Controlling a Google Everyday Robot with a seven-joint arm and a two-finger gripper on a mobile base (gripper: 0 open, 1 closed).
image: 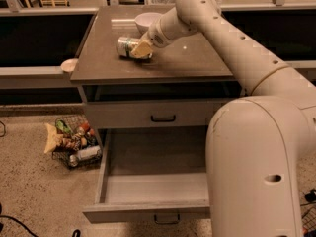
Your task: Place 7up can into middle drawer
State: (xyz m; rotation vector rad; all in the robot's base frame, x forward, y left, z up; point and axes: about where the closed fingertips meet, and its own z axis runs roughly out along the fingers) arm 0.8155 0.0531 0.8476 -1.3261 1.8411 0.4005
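The 7up can (126, 47) lies on its side on the brown cabinet top (168, 63), silvery with green lettering. My gripper (142, 49) is at the can's right end, touching or overlapping it, with the arm reaching in from the right. The middle drawer (153, 181) is pulled wide open below; it is grey and empty inside, and its front (123, 214) has a small dark handle (166, 219). The identical grey front (163, 116) above it is closed.
A white bowl (147, 19) stands on the cabinet top just behind the gripper. A wire basket of snacks and bottles (71, 142) sits on the floor left of the open drawer. A small pale dish (69, 64) rests on the ledge at left. My body (261, 167) fills the right foreground.
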